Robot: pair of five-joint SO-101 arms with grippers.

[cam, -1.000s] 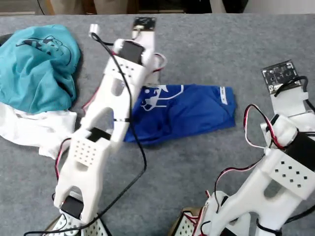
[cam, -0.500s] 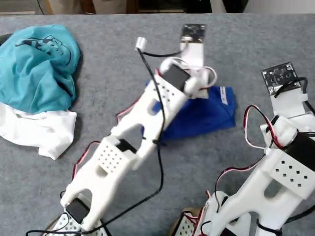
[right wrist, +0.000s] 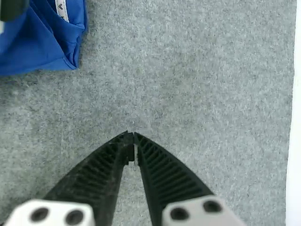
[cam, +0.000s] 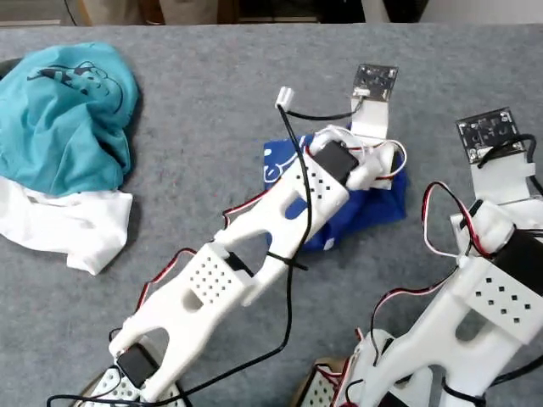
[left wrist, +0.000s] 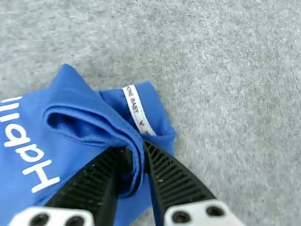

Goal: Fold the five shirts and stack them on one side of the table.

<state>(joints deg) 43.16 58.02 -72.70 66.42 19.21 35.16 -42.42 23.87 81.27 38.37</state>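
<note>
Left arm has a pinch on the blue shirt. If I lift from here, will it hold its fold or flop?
Probably flops: the blue shirt is thin cloth, already bunched into soft folds where the left gripper pinches it. It looks light, so lifting should be easy. Dragging it may bunch it against the fuzzy table.

White lettering runs across the blue shirt (left wrist: pixel 80 101), and a small white tag (left wrist: pixel 137 108) with fine print sits at its folded edge.
</note>
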